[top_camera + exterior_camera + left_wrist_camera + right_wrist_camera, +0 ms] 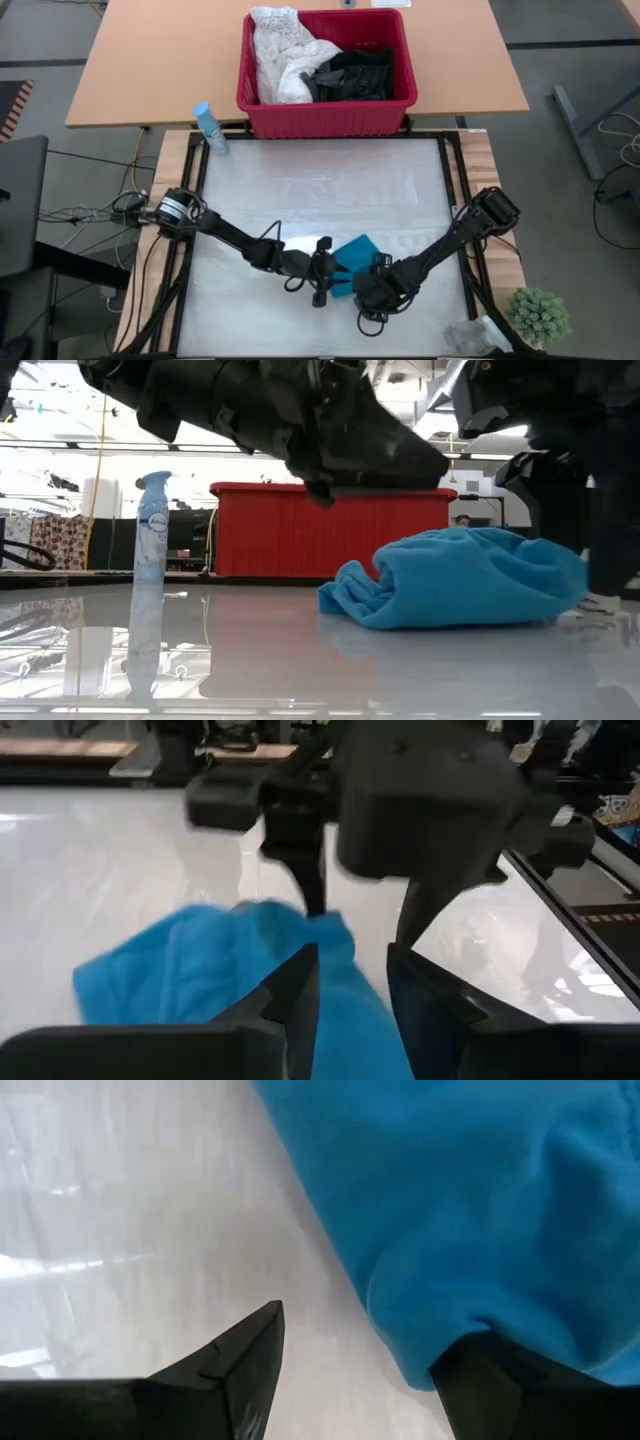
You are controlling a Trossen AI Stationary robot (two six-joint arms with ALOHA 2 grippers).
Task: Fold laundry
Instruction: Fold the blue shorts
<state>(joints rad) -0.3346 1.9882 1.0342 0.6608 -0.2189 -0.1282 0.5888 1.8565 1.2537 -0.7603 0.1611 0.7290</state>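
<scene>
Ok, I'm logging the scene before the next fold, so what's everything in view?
teal garment: one, teal, crumpled on the white work surface between the two arms
white lacy garment: one, white, left side of the basket
black garments: a heap, black, right side of the basket
basket: one, red, on the wooden table behind
spray bottle: one, pale blue, left of the basket
plant: one, green, front right corner
left pincer: at the garment's left edge
right pincer: open, at its front edge

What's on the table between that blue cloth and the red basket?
Nothing: in the high view, only bare white table lies between the blue cloth and the red basket.
</scene>
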